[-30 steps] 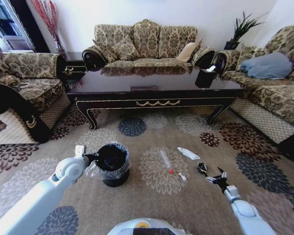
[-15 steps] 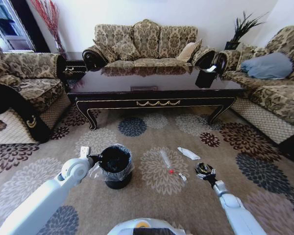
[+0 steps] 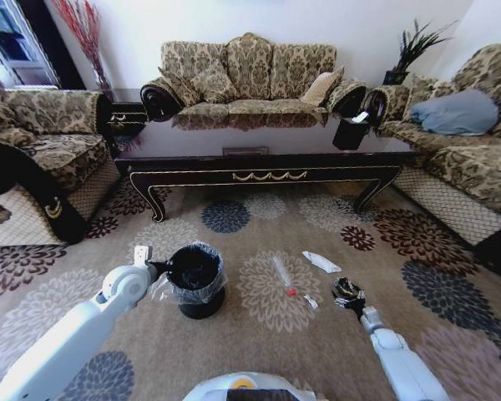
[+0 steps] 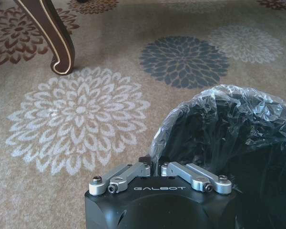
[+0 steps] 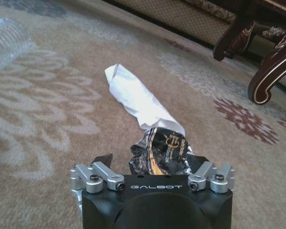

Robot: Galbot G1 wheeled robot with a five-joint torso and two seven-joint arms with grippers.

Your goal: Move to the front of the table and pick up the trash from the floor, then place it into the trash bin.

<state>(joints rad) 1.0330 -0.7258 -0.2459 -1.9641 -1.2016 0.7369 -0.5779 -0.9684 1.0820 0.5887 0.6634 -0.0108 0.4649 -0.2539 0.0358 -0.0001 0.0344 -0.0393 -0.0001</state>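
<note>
The black trash bin (image 3: 194,281) with its clear liner (image 4: 238,102) stands on the patterned floor (image 3: 259,334), in front of the dark table (image 3: 267,163). My left gripper (image 3: 160,267) (image 4: 155,163) is shut on the bin's rim. Trash lies to the bin's right: a clear bottle (image 3: 281,272) with a red cap, a white wrapper (image 3: 321,262) (image 5: 136,98) and a dark crumpled scrap (image 3: 346,289) (image 5: 159,152). My right gripper (image 3: 349,296) (image 5: 152,161) is low over the carpet and open. The dark scrap sits between its spread fingers.
Sofas line the left (image 3: 42,159), back (image 3: 250,79) and right (image 3: 459,150) sides. A curved table leg (image 4: 57,38) stands close to the bin, another (image 5: 271,71) beyond the white wrapper. A small white bit (image 3: 311,302) lies by the bottle cap.
My right gripper has moved left and forward across the carpet, from beside the dark scrap to straddling it. The left arm and the bin have only shifted slightly.
</note>
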